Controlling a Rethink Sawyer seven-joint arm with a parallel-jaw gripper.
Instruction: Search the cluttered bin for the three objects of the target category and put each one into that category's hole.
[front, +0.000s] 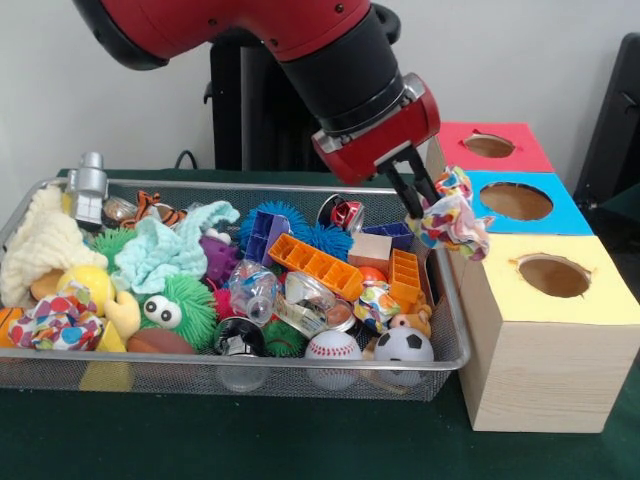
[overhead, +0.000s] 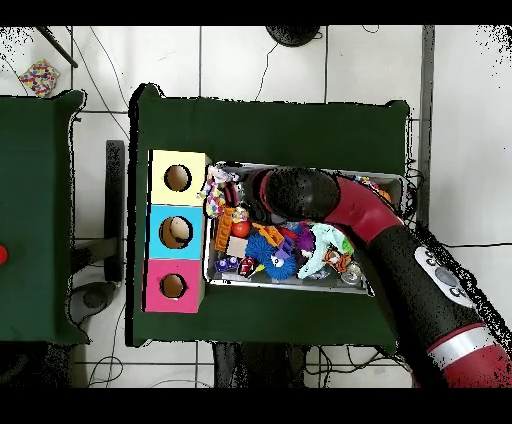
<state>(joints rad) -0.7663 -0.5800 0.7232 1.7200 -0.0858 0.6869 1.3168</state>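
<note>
**Patterned cloth lifted toward the sorting box**

Taking the wooden box (front: 520, 370) with its three holes as the landmark: to its left the wire mesh bin (front: 60, 375) is heaped with toys, among them a second multicoloured patterned cloth (front: 58, 322) at the end farthest from the box. The black gripper (front: 413, 192) hangs over the bin's box-side edge, jaws clamped on a multicoloured patterned fabric bundle (front: 453, 222) held just beside the box. The red (front: 489, 145) and yellow (front: 553, 275) holes look empty, and the blue one has a tan object in it; I judge most of the sorting remains.
</note>
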